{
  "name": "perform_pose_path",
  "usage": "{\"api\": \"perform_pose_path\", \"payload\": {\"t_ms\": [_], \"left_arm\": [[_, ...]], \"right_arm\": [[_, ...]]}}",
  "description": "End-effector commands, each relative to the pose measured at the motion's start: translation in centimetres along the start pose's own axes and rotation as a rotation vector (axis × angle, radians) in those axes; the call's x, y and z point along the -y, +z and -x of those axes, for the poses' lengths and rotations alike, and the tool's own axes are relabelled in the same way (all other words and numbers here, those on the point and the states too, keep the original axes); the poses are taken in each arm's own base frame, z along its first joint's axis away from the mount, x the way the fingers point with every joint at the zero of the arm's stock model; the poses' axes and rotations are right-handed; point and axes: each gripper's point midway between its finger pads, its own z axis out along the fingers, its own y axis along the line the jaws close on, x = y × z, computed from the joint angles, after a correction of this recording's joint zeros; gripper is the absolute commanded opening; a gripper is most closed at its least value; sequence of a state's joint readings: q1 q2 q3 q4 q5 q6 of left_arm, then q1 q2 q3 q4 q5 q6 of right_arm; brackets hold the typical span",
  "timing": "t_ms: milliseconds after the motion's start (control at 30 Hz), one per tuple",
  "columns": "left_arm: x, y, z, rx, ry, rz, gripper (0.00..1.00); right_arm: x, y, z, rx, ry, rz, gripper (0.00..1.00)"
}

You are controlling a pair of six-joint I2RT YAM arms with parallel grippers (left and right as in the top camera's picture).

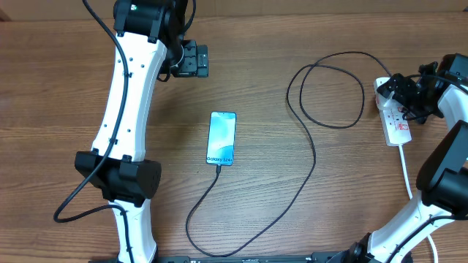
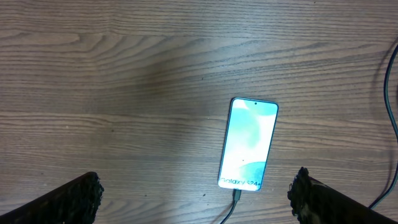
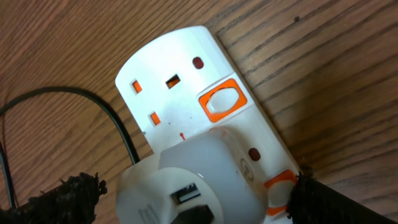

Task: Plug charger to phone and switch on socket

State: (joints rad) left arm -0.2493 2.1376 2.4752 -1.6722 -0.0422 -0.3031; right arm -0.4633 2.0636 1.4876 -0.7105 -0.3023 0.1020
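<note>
Nearest, in the right wrist view: right gripper (image 3: 196,200) spread wide and holding nothing, its 2 dark fingertips (image 3: 68,199) at the lower corners, straddling the near part of the socket (image 3: 158,62). Just under the gap, a white adapter (image 3: 199,168) seated in the socket, with the black charger (image 3: 115,127) curving away on the left. Right beside the fingertip on the right side of the view, the near orange switch (image 3: 278,184), half hidden. A little farther ahead, the far orange switch (image 3: 222,102), in full view. Long axis of the socket on a diagonal here, from lower right up to upper left, away from the pincer. Probably paired with the adapter, that near switch, but cannot tell for sure.

Farther off, in the overhead view: phone (image 1: 222,138) lying flat with lit screen, well to the left of the socket, long axis toward and away from the robot, charger tip already in at its near edge. Over the phone, left gripper (image 2: 196,200), also wide and empty, well apart from the socket.

Judged from this: only the switching left to do, and clearly work for the right arm, with a short press down on a switch.
</note>
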Motion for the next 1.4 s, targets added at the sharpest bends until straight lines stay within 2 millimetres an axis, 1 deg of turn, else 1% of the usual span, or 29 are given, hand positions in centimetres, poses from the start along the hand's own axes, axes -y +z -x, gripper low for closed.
{"api": "perform_pose_path", "payload": {"t_ms": [0,133,200,467,733,833,933,1167,1267,1367], "left_arm": [[0.1,-1.0,0.2,0.032,0.024,-0.001,1.00],[0.1,-1.0,0.2,0.032,0.024,-0.001,1.00],[0.1,-1.0,0.2,0.032,0.024,-0.001,1.00],[0.1,-1.0,0.2,0.032,0.024,-0.001,1.00],[0.1,-1.0,0.2,0.032,0.024,-0.001,1.00],[0.1,-1.0,0.2,0.032,0.024,-0.001,1.00],[0.1,-1.0,0.2,0.032,0.024,-0.001,1.00],[0.1,-1.0,0.2,0.032,0.024,-0.001,1.00],[0.1,-1.0,0.2,0.032,0.024,-0.001,1.00],[0.1,-1.0,0.2,0.032,0.024,-0.001,1.00]], "right_arm": [[-3.3,1.4,-1.7,-0.069,-0.031,0.099,1.00],[-4.4,1.2,-1.7,-0.073,-0.033,0.164,1.00],[-4.6,1.2,-1.8,-0.078,-0.031,0.174,1.00],[-4.1,1.2,-2.0,-0.085,-0.027,0.147,1.00],[-3.4,1.1,0.1,-0.001,-0.044,0.131,1.00],[-2.4,1.0,0.5,0.014,-0.034,0.095,1.00],[-2.0,0.9,0.5,0.010,-0.025,0.091,1.00],[-1.9,0.9,-0.3,-0.021,-0.012,0.086,1.00],[-1.8,0.8,-0.2,-0.020,-0.011,0.086,1.00],[-1.9,0.2,0.0,-0.029,-0.007,0.076,1.00]]}}
